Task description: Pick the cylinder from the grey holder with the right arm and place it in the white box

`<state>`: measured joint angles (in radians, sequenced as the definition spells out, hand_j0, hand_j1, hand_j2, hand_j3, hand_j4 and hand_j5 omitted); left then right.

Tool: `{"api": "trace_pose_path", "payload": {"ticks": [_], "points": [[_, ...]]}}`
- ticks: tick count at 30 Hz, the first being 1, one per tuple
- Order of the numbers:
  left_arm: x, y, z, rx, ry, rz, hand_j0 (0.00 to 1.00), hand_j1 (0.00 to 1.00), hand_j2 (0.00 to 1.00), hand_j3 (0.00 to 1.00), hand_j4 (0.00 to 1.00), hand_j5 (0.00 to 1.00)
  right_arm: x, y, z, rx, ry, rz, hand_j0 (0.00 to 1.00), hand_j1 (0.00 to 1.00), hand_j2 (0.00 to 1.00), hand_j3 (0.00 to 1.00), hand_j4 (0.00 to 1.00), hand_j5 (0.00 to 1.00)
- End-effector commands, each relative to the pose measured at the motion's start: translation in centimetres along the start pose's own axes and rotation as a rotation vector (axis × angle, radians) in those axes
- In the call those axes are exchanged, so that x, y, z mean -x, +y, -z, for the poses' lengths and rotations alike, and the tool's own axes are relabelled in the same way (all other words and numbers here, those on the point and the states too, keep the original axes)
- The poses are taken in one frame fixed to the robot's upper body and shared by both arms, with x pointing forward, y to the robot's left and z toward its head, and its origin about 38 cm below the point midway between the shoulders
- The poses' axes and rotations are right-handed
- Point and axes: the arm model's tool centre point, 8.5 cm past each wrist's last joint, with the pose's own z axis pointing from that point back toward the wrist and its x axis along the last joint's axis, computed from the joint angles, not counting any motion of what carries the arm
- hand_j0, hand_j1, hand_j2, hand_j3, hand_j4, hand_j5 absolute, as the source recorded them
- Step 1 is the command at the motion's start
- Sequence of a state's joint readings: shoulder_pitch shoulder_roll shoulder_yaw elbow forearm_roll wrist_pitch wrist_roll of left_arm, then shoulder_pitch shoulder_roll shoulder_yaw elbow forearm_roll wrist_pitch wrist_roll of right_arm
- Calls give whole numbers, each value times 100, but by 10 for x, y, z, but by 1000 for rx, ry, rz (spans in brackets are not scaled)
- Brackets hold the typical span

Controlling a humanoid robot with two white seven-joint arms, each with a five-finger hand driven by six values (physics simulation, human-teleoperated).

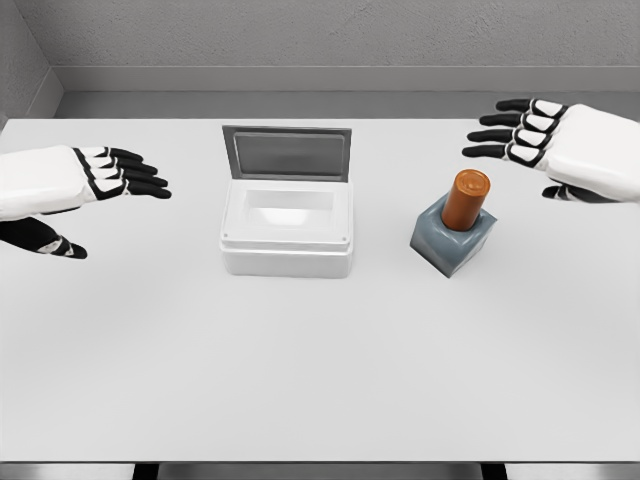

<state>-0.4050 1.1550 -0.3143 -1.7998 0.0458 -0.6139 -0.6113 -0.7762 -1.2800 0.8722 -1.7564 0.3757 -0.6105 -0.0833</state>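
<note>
An orange cylinder point(467, 199) stands upright in a grey block holder point(454, 240) right of the table's middle. My right hand point(525, 140) hovers above and to the right of it, fingers spread, holding nothing and apart from the cylinder. A white box point(287, 235) sits at the centre with its grey lid point(287, 153) standing open at the back; its inside holds nothing. At the left edge my left hand point(115, 178) floats over the table, fingers extended and holding nothing.
The white table point(320, 380) runs from the grey back wall to the near edge at the bottom of the view. Box and holder stand about a hand's width apart.
</note>
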Motion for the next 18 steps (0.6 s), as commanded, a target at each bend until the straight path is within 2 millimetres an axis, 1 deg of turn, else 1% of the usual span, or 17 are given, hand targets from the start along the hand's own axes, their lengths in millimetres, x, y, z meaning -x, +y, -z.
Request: {"api": "trace_pose_path", "payload": {"ticks": [1, 2, 4, 5, 6, 7, 8, 9, 10, 11, 12, 13, 15, 17, 18], "points": [[0, 1, 0, -5, -1, -4, 100, 100, 100, 100, 100, 100, 0, 0, -3, -3, 5, 6, 100, 100, 100, 100, 100, 100], [0, 1, 0, -5, -1, -4, 100, 100, 100, 100, 100, 100, 0, 0, -2, 2, 4, 11, 100, 100, 100, 100, 100, 100], [0, 2, 0, -6, -1, -2, 100, 100, 100, 100, 100, 100, 3, -7, -6, 16, 15, 0, 100, 100, 100, 100, 100, 100], [0, 2, 0, -6, -1, -2, 100, 100, 100, 100, 100, 100, 2, -4, -5, 8, 12, 5, 100, 100, 100, 100, 100, 100], [0, 2, 0, -6, -1, -2, 100, 100, 100, 100, 100, 100, 3, -7, -3, 6, 10, -9, 100, 100, 100, 100, 100, 100], [0, 2, 0, -6, -1, -2, 100, 100, 100, 100, 100, 100, 7, -18, 0, -50, 13, -44, 100, 100, 100, 100, 100, 100], [0, 2, 0, -6, -1, -2, 100, 100, 100, 100, 100, 100, 9, -14, 4, -198, 8, -25, 100, 100, 100, 100, 100, 100], [0, 2, 0, -6, -1, -2, 100, 100, 100, 100, 100, 100, 8, -12, 7, -296, -9, 20, 100, 100, 100, 100, 100, 100], [0, 2, 0, -5, 0, -1, 100, 100, 100, 100, 100, 100, 6, -10, 11, -415, -44, 56, 100, 100, 100, 100, 100, 100], [0, 2, 0, -5, 0, -1, 100, 100, 100, 100, 100, 100, 5, -21, 18, -410, -64, 52, 100, 100, 100, 100, 100, 100], [0, 2, 0, -5, 0, -1, 100, 100, 100, 100, 100, 100, 5, -27, 23, -397, -70, 36, 100, 100, 100, 100, 100, 100], [0, 2, 0, -5, 0, -1, 100, 100, 100, 100, 100, 100, 5, -27, 27, -393, -76, 28, 100, 100, 100, 100, 100, 100], [0, 2, 0, -4, 0, 1, 100, 100, 100, 100, 100, 100, 1, -28, 45, -370, -108, 6, 99, 99, 99, 99, 99, 99], [0, 2, 0, -4, 1, 2, 100, 100, 100, 100, 100, 100, 4, -24, 65, -364, -116, -17, 99, 99, 99, 99, 99, 99], [0, 2, 0, -4, 1, 2, 100, 100, 100, 100, 100, 100, 6, -24, 72, -365, -114, -35, 99, 99, 99, 99, 99, 99]]}}
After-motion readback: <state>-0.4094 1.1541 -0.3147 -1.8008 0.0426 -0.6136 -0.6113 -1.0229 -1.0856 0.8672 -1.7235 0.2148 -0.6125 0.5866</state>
